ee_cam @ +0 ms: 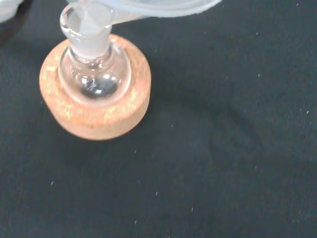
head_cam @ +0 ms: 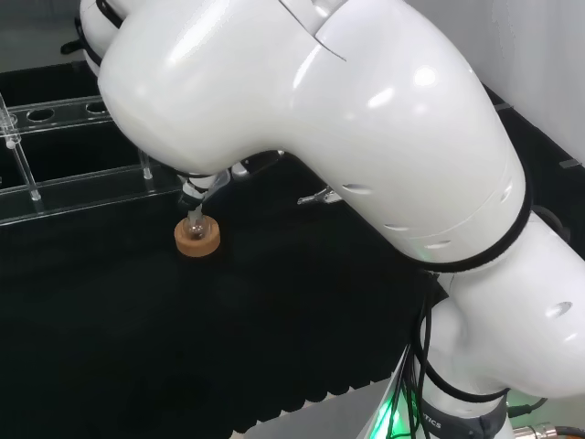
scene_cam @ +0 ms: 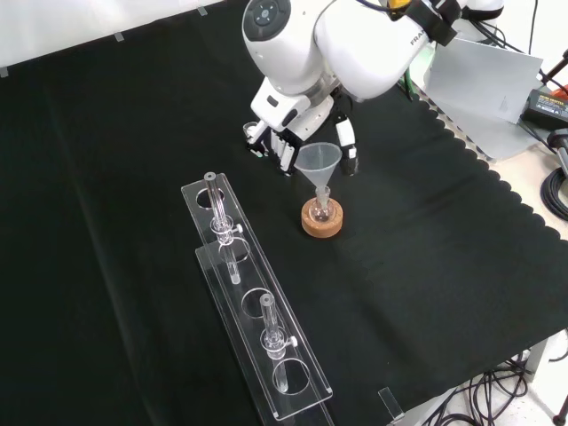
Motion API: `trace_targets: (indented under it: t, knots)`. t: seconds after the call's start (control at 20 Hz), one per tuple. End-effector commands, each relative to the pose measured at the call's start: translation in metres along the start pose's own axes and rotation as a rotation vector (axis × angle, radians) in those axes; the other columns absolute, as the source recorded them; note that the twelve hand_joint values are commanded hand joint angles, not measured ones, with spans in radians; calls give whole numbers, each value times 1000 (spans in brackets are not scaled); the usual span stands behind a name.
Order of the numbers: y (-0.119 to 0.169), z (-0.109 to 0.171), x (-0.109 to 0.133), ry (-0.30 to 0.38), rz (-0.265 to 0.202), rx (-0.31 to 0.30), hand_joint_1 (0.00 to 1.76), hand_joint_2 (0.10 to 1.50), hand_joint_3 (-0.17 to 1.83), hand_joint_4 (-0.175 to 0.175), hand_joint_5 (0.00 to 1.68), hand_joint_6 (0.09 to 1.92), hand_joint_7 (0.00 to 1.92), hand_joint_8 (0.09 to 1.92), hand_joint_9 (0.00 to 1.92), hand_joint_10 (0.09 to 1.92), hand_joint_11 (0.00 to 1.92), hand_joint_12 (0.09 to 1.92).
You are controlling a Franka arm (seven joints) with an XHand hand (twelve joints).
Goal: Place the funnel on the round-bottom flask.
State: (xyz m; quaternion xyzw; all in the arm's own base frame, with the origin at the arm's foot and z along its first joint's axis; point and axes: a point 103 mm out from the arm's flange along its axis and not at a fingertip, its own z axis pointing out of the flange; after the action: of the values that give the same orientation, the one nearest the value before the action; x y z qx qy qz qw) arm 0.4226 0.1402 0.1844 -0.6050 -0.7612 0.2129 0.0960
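A clear funnel (scene_cam: 319, 161) stands upright with its stem in the neck of a small round-bottom flask (scene_cam: 321, 209). The flask sits on a cork ring (scene_cam: 321, 222) near the middle of the cloth. The hand (scene_cam: 293, 124) hangs just behind the funnel's cone, with fingers (scene_cam: 280, 151) against one side of the rim and the thumb (scene_cam: 349, 149) against the other. In the wrist view the funnel's rim (ee_cam: 148, 7) lies over the flask (ee_cam: 94, 82) and the cork ring (ee_cam: 101, 121). In the head view the hand (head_cam: 195, 189) is right above the cork ring (head_cam: 197, 240); the arm hides the funnel's cone.
A long clear rack (scene_cam: 257, 311) with two upright tubes lies in front of the flask in the front view, and to its left in the head view (head_cam: 55, 187). The cloth's scalloped edge (scene_cam: 497, 182) runs at the front view's right, with cables beyond it.
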Motion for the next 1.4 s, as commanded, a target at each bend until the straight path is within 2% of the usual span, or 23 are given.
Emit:
trace_targets:
  t: [0.05,0.55,1.0,1.4]
  knots:
    - [-3,5,5,-6,-6,14,750,581,511,43,839,754,1208,482,1050,305,0,1500]
    - [5,-2,-3,16,33,-10,750,581,511,42,839,753,1208,482,1050,305,0,1499]
    - [5,4,12,39,21,9,751,581,511,42,837,751,1208,483,1050,306,0,1499]
    - [11,-1,22,43,21,0,751,581,510,41,833,750,1207,483,1049,306,0,1498]
